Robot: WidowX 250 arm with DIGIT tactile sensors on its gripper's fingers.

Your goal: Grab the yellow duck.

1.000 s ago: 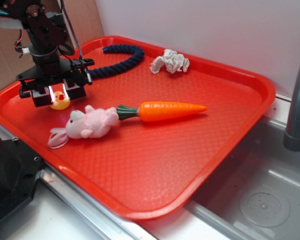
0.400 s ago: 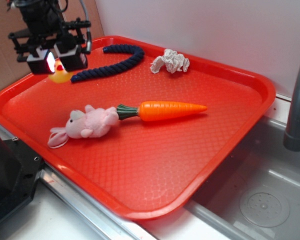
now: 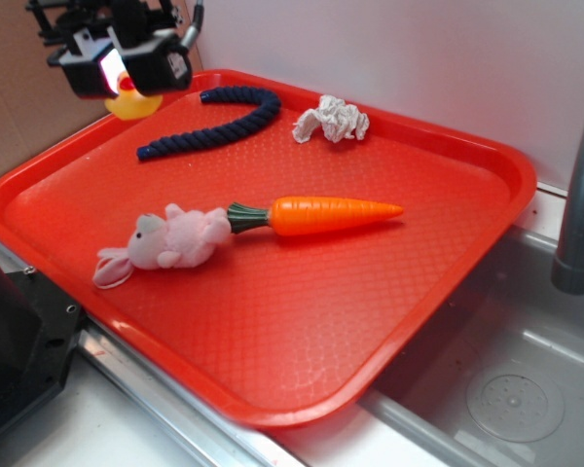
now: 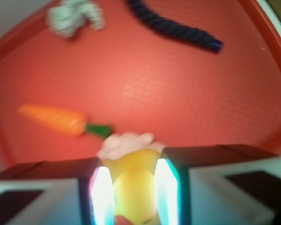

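Steel sink (image 3: pixel 526 389) with a grey faucet pipe (image 3: pixel 579 195) at right, white wall behind, cardboard panel at left. Red tray (image 3: pixel 302 331) bridges the sink edge; no worktop visible beyond a strip at bottom left.

On the tray, largest first:
- 1 rope (image 3: pixel 214 122), navy, curved, far side
- 1 carrot (image 3: pixel 316 215), orange with green stem, mid-tray
- 1 bunny (image 3: pixel 165 243), pink plush, its back touching the carrot stem
- 1 white crumpled scrap (image 3: pixel 331 119), near the far rim

Off the tray: 1 duck (image 3: pixel 131 100), yellow, clamped in the claw (image 3: pixel 119 70) well above the tray's far-left corner. Wrist view confirms it: duck (image 4: pixel 133 187) sits between the two lit pads (image 4: pixel 102 197), claw (image 4: pixel 133 194) shut on it. That view is blurred, so exact contact points are unclear.

Handling, my read: duck is tiny, light, hollow rubber, so it squashes under load. Glossy skin means slippery; it can squirt out if squeezed hard. Best hold is across the body flanks, widest part, not the head or beak. Current grip looks to be on the head, tucked up between the pads. Moderate force should do.
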